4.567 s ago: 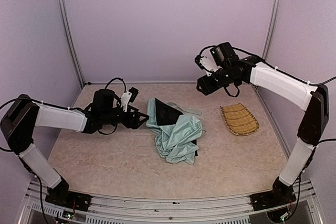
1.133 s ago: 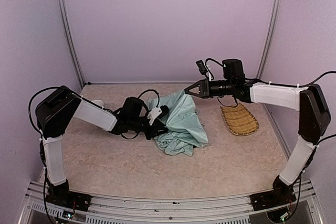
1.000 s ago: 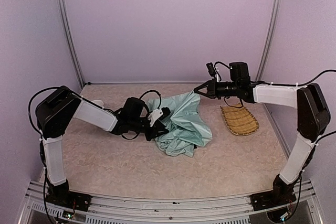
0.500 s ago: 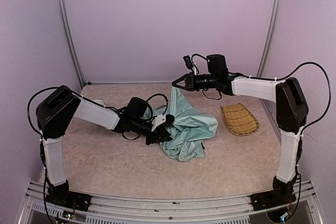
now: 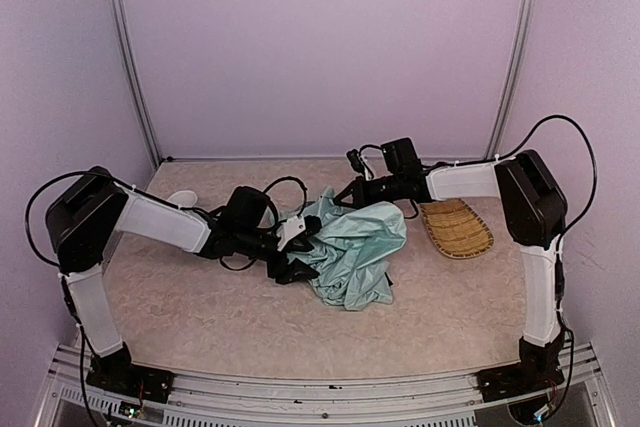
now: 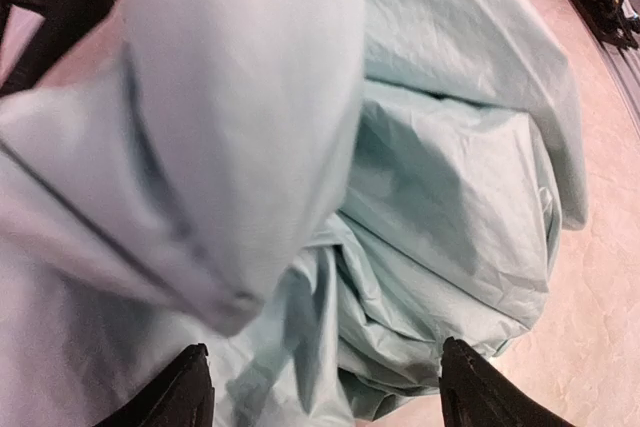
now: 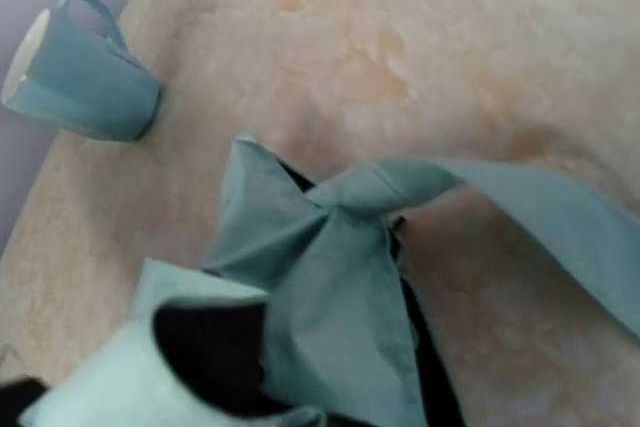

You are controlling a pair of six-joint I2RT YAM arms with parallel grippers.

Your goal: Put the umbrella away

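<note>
umbrella (image 5: 355, 247): crumpled mint heap mid-desk (image 5: 200, 317), canopy loose, not rolled or strapped | left pincer (image 6: 325, 392): fingers spread wide against the heap's left side | right pincer (image 5: 347, 190): at the heap's far edge, shut | woven straw tray (image 5: 455, 227): just beside, right | progress: early, judged; gathering, strapping and stowing all left

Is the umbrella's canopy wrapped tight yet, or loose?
Loose: the umbrella lies in a crumpled, billowing heap on the table, with its folds spilling out in both the top and left wrist views.
</note>
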